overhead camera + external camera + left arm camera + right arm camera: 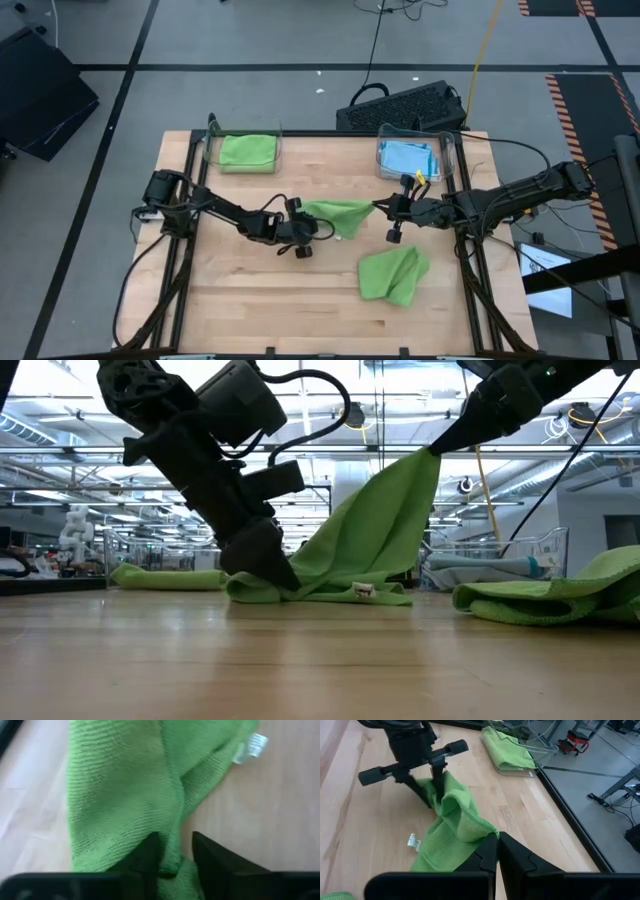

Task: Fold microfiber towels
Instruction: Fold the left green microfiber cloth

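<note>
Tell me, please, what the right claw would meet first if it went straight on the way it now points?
Probably the left claw. The right claw, shut on the lime green towel, points along that towel toward it. Depth is uncertain, since the right claw is raised.

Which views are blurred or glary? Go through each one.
High view: even light, sharp. Low view: bright ceiling lights behind, left end effector dark against them, near tabletop soft. Left wrist view: green towel sharp, the near fingers blurred. Right wrist view: clear, right end effector slightly soft.
</note>
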